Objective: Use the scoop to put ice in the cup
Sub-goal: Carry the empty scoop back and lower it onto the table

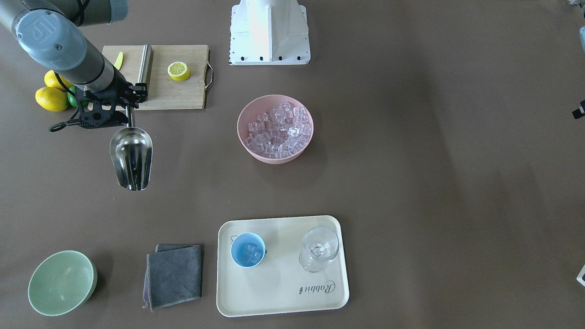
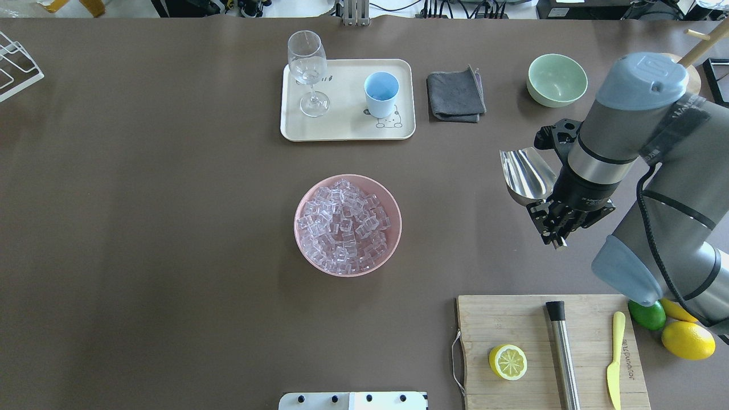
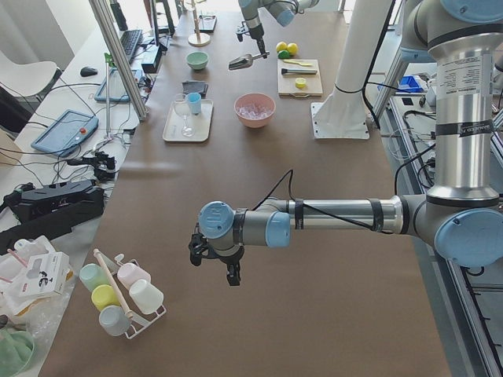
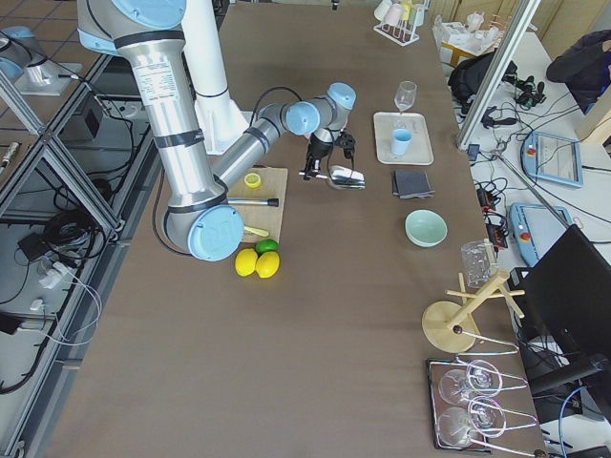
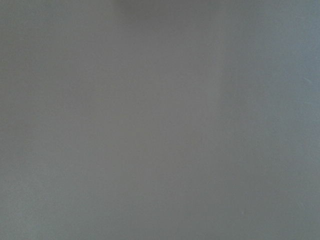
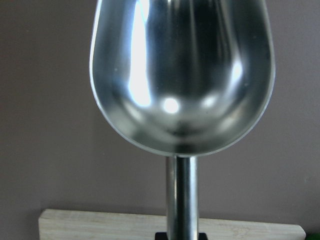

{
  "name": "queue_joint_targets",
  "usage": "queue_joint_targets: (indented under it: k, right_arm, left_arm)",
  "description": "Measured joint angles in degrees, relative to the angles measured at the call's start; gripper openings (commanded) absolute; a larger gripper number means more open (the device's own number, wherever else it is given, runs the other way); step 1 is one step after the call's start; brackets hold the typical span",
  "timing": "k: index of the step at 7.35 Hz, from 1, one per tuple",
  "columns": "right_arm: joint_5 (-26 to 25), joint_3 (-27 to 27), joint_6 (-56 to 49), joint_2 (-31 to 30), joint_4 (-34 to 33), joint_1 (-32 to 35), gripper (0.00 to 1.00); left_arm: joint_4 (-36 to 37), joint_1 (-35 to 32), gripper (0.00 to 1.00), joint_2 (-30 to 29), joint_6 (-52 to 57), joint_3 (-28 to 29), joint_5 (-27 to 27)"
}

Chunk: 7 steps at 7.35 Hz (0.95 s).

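Right fingers (image 1: 118,118) clamped on the empty scoop (image 1: 131,157) handle, trough sticking out ahead of them. Left fingers (image 3: 233,273), can't tell if open.

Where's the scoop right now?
In the front-facing view the scoop is at left, empty, gripped by the right gripper, just off the cutting board, left of the pink bowl.

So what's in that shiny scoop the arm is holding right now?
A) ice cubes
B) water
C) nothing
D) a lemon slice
C: the scoop shows only bare, shiny metal inside; the ice sits in the pink bowl, with a few cubes in the cup.
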Motion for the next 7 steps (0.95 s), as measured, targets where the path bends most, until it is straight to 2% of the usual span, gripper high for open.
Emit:
queue_joint_targets:
  k: [3, 5, 7]
  right_arm:
    - [-7.0, -0.5, 11.8, -4.5, 10.7, -3.7, 0.00]
    - [-7.8, -1.8, 15.0, -5.6, 15.4, -5.3, 0.00]
    - [-8.0, -2.5, 16.2, -5.8, 16.5, -6.5, 0.00]
  left_arm:
    - [0.0, -0.8, 0.98, 0.3, -0.1, -1.4, -0.4]
    - [0.0, -0.9, 0.98, 0.9, 0.2, -2.8, -0.1]
    - [0.0, -0.8, 0.98, 2.1, 0.4, -5.1, 0.0]
